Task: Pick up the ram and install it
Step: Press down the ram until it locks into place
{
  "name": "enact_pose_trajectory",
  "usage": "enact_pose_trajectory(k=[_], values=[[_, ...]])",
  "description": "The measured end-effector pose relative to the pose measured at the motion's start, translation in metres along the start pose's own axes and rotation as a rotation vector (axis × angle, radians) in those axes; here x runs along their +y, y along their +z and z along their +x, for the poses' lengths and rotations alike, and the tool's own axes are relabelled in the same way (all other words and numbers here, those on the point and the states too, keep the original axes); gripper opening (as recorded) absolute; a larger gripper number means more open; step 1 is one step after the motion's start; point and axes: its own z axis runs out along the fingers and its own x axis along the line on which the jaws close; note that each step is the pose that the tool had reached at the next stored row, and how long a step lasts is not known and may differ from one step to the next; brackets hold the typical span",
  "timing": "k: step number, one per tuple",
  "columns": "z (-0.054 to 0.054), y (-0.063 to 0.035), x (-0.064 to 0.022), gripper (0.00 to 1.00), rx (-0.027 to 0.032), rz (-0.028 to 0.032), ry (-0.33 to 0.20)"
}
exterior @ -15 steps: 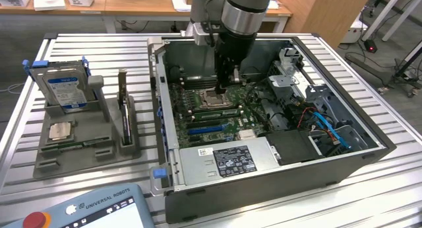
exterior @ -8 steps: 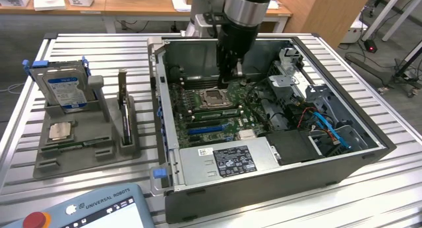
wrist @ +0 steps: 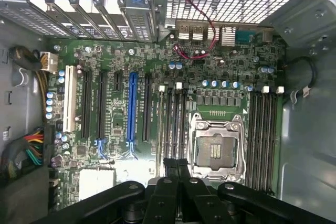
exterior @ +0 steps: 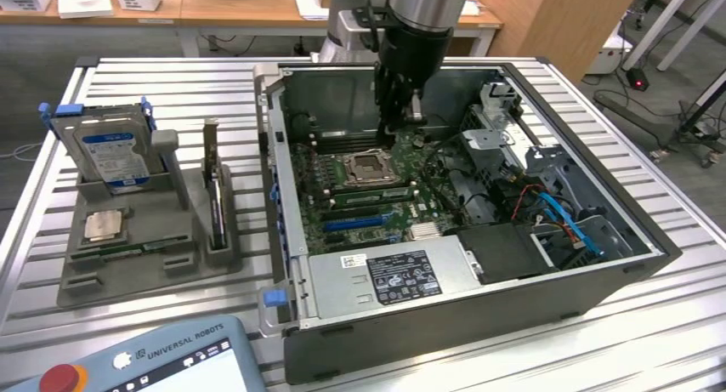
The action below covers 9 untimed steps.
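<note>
Your claw (exterior: 399, 124) hangs closed inside the case (exterior: 635, 264) over the motherboard (wrist: 157, 61); it grips no ram; a skewed descent could scrape the slots (wrist: 173, 124).

High exterior view and close wrist view, both over motherboard (exterior: 363, 175).

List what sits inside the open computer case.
Inside the computer case: the green motherboard with an empty processor socket, memory slots, a blue slot, and the shut gripper. Its fingertips clamp nothing.
</note>
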Motion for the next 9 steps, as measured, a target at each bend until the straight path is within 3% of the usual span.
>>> enact_pose_trajectory(k=[9], values=[[0.0, -0.0035, -0.0004, 0.1, -0.0002, -0.0019, 0.0]])
